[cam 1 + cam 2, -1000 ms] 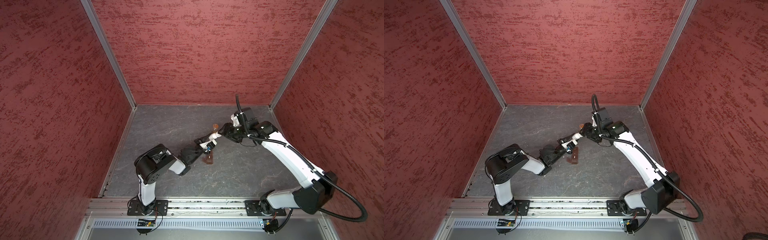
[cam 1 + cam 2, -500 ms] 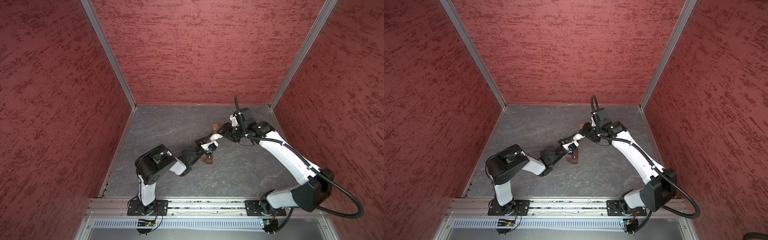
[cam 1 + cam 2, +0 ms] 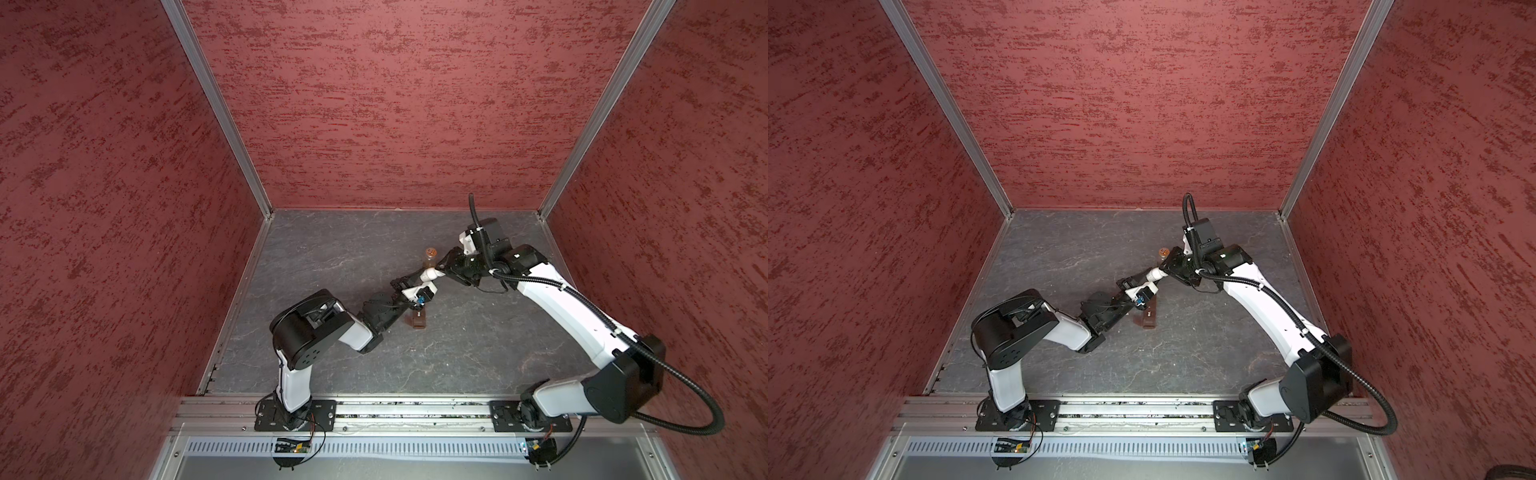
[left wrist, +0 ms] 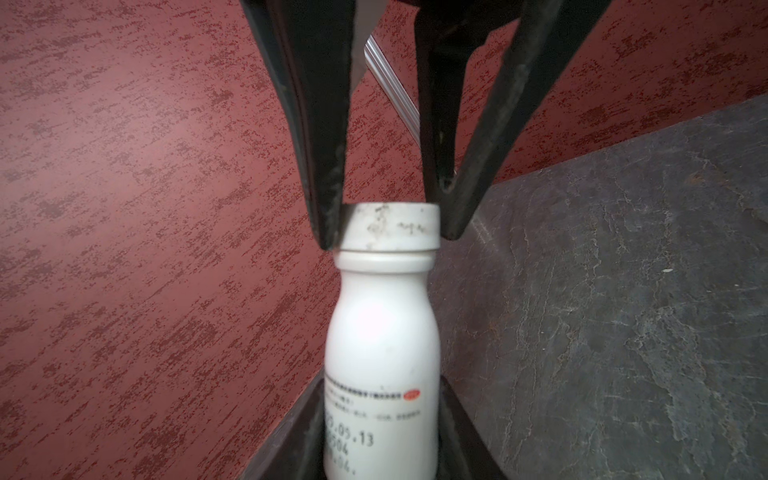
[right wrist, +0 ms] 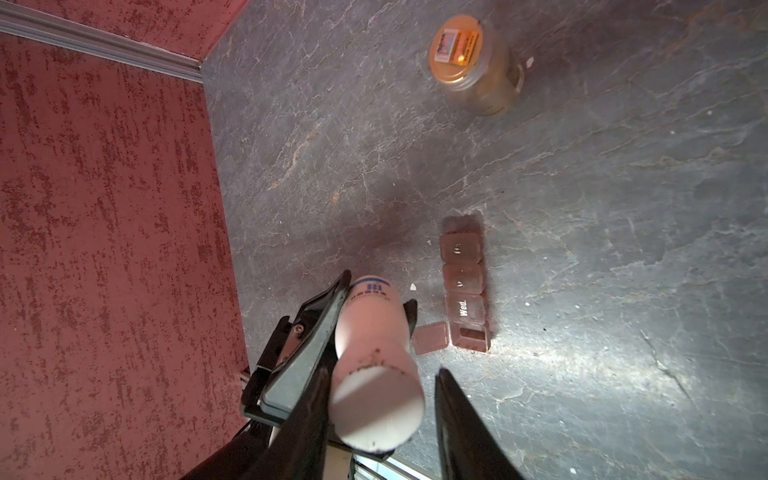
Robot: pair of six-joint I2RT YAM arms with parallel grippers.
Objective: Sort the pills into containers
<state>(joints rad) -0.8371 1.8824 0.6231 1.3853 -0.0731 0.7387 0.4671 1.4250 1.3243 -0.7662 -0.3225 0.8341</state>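
My left gripper [image 4: 382,376] is shut on the body of a small white bottle [image 4: 382,332], holding it tilted above the floor, as both top views show [image 3: 428,275] [image 3: 1154,274]. My right gripper [image 5: 384,370] straddles the bottle's white cap [image 4: 392,226]. One finger lies against the cap and a narrow gap shows beside the other. The containers [image 5: 463,291] are a dark-brown strip box lying on the floor below the bottle [image 3: 417,320], with the end lid [image 5: 432,338] flipped open. Small white bits [image 5: 412,287] lie beside the box; I cannot tell whether they are pills.
A clear amber bottle with an orange cap [image 5: 473,70] stands upright on the grey floor just behind my right gripper [image 3: 442,270], also seen in a top view [image 3: 1162,252]. Red walls close in the floor on three sides.
The right gripper has moved in over the bottle's cap and its jaws have narrowed around it. The left gripper and the bottle have stayed in place.
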